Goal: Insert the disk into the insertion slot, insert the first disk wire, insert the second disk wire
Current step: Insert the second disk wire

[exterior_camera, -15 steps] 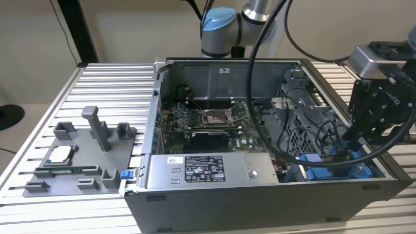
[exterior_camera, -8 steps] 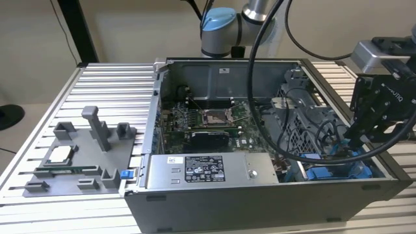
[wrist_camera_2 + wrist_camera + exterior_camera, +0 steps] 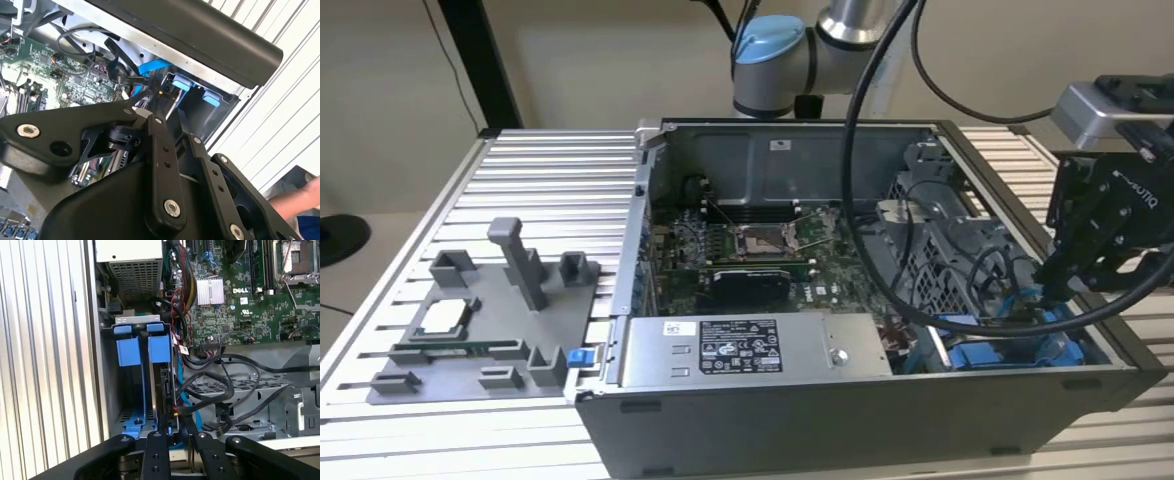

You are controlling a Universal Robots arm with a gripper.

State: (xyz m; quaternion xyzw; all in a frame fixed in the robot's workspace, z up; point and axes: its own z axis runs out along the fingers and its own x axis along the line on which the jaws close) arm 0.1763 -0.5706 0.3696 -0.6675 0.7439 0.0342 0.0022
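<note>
1. Reaching down into a corner of an open computer case (image 3: 854,430), the gripper (image 3: 176,426) has its jaws drawn close together, a narrow set. Whether a wire's plug is pinched between them I cannot tell.
2. Directly ahead of the gripper, at or almost at its tips, is the near end of the disk (image 3: 164,385). The disk stands on edge, and its long axis runs straight away from the gripper.
3. The disk sits inside the insertion slot (image 3: 132,427), between bright blue rails. Judged from this, the disk step looks done and the work is now at the disk's plug end.
4. Just beside the gripper, a flat blue wire (image 3: 188,407) runs close along one face of the disk. A bundle of black wires (image 3: 225,390) loops on that same side and crowds the approach to the plug end.
5. Beyond those wires lies the green motherboard (image 3: 240,315).
6. Past the far end of the slot, well apart from the gripper, is the grey power-supply box (image 3: 131,270).
7. On the gripper's other side is the case wall, then the ribbed metal surface (image 3: 45,365) that carries the case.
</note>
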